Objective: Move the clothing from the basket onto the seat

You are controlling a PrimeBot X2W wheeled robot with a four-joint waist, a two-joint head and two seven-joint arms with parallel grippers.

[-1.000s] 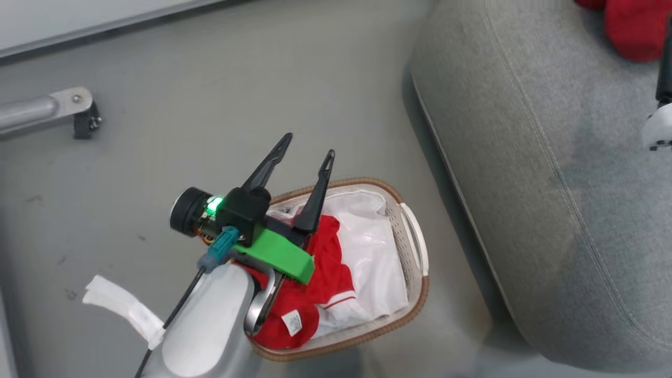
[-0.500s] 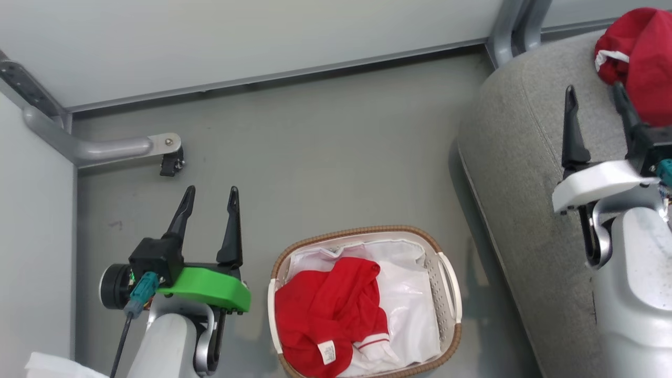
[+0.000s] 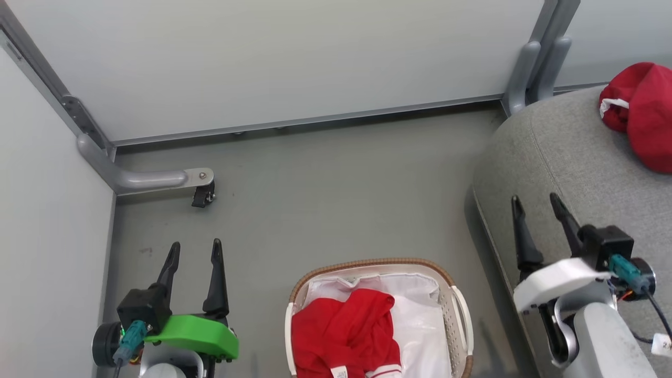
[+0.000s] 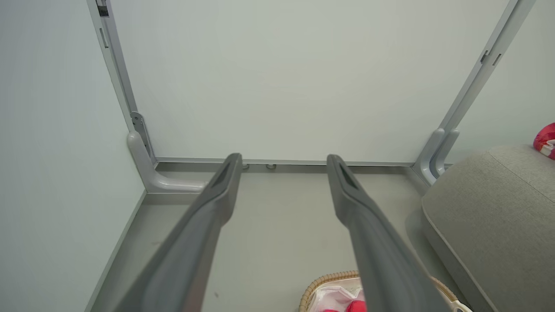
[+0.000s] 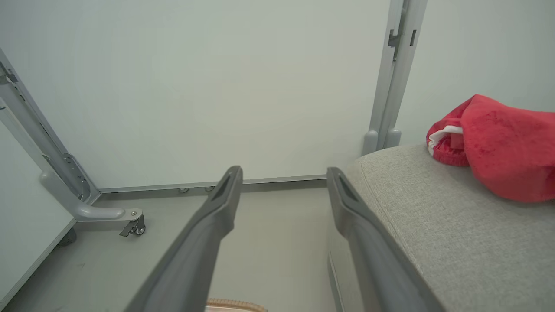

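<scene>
One red garment (image 3: 344, 331) is left in the basket (image 3: 458, 310); my left end effector (image 3: 195, 243) and right end effector (image 3: 534, 197) pulled back, spread, empty.

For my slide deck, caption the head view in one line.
With left gripper and right gripper open, one red garment lies in the basket, another garment on the grey seat.

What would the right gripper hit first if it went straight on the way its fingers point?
Probably the wall, near its bottom rail; the way ahead of the right gripper looks free till there. The seat edge runs close beside one finger and might be brushed first. Depth is unclear.
</scene>
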